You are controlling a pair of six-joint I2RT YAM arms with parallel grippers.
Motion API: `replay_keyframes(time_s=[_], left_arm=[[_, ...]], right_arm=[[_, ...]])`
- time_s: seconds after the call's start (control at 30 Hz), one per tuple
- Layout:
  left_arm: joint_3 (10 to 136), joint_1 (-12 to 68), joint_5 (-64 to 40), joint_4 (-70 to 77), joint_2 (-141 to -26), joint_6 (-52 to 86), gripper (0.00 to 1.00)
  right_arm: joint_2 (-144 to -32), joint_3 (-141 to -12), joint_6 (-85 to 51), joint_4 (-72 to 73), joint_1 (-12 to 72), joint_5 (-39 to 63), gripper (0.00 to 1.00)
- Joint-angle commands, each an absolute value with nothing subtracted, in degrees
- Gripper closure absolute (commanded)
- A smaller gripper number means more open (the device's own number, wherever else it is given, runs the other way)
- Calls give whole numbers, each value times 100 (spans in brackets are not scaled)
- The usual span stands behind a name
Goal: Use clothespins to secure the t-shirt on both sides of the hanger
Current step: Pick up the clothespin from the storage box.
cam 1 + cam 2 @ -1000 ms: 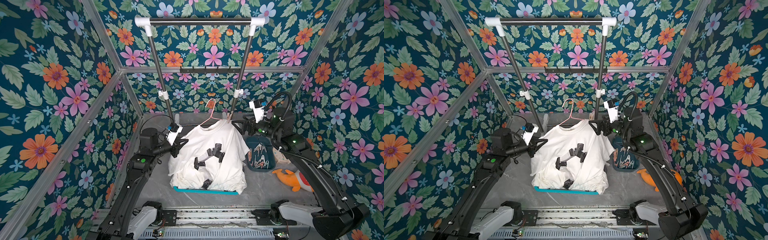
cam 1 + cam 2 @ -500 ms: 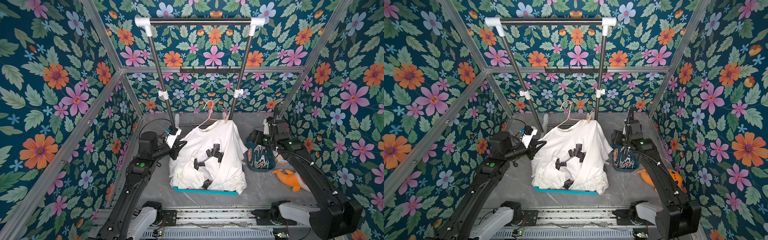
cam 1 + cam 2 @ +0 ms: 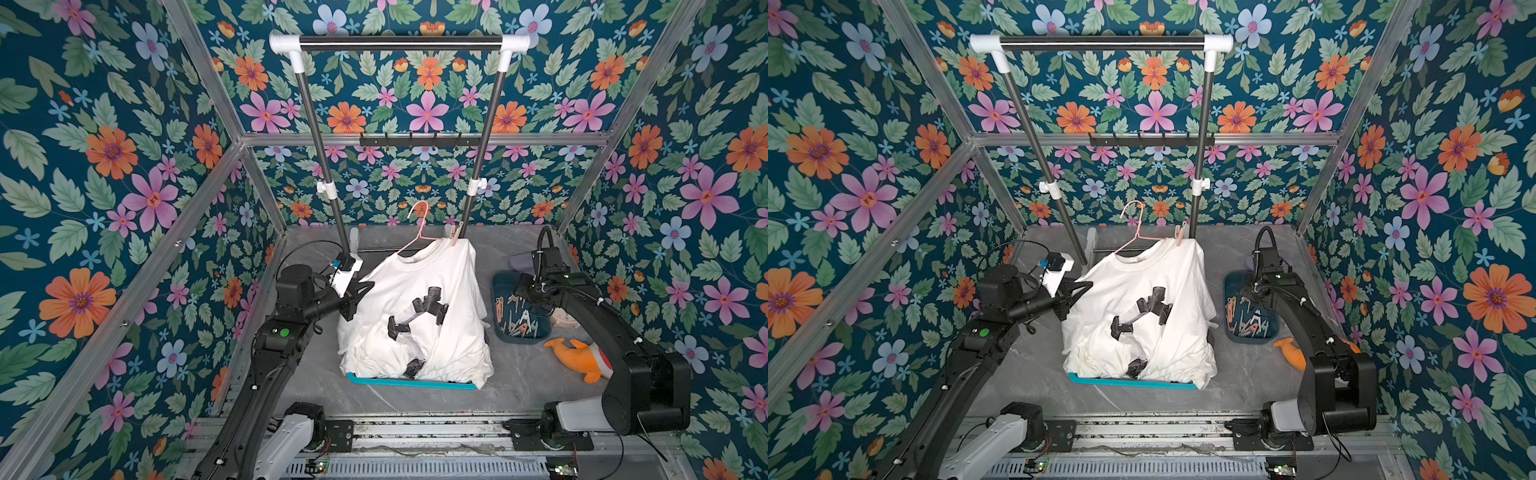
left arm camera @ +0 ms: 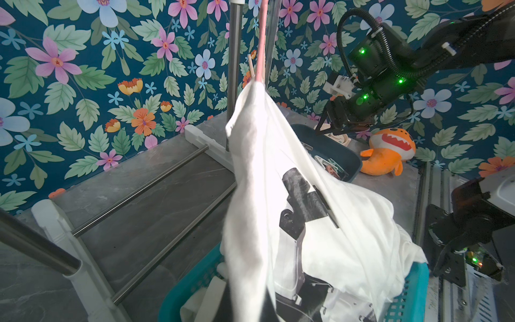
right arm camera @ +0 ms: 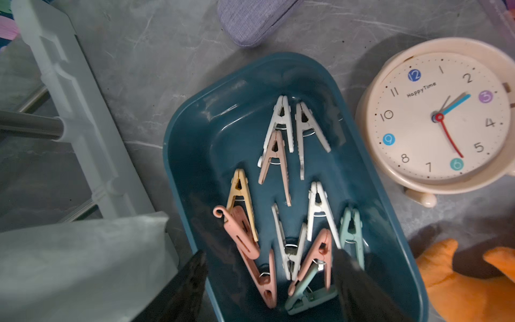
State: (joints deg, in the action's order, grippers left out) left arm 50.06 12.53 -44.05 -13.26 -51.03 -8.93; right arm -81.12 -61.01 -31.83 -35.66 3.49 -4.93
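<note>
Right wrist view is showing the right gripper (image 5: 273, 281) hovering low over the dark blue tray (image 5: 170, 156), jaws spread wide and not pinching anything. The clothespins (image 5: 278, 172) are lying loose in that tray. A salmon-pink one (image 5: 315, 259) is sitting right between the fingertips, overlapping a white one and a mint one.

Over in both top views, the left gripper (image 3: 356, 298) is clenching the t-shirt (image 3: 453, 332) at its left shoulder and holding the fabric out to that side. The shirt is draping over the pink hanger (image 3: 419, 226), with its lower half bunching into the teal basket (image 3: 411, 380) on the desk. One pale clothespin (image 3: 456, 237) is already sitting clipped on the hanger's right shoulder, so I'm reading that side as done.

So the step in hand looks like fetching peg number two for the left shoulder. The next move is probably going to need the right gripper dropping a bit more and closing on just one peg. Ideally it's closing across the two prongs, so the squeeze opens the peg's mouth. Since the pegs are overlapping, I'm guessing it's easy to drag a neighbour along or catch one crooked. After that it's a carry across the shirt to the spot beside the left gripper. The alarm clock (image 5: 440, 117) and orange plush (image 5: 459, 278) are sitting just beside the tray, apparently not involved.
</note>
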Motion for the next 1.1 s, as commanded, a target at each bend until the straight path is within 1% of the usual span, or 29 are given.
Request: replay_keyframes(time_s=[0.0, 0.13, 0.5, 0.87, 1.07], left_arm=[[5022, 1257, -4473, -865, -5088, -804, 100], [5049, 1257, -4498, -890, -5056, -801, 100], [5019, 1257, -4570, -843, -5062, -765, 100], [5059, 1257, -4575, -854, -5084, -775, 100], [5067, 1258, -4545, -844, -5098, -772, 100]], right_arm=[[-8327, -6137, -3370, -3627, 303, -804, 27], [-8495, -6011, -3375, -3698, 299, -995, 28], [-8983, -5845, -3419, -3757, 211, -1063, 30], [-9265, -5605, -3443, -3685, 196, -875, 30], [-9358, -5662, -3498, -3641, 198, -741, 32]])
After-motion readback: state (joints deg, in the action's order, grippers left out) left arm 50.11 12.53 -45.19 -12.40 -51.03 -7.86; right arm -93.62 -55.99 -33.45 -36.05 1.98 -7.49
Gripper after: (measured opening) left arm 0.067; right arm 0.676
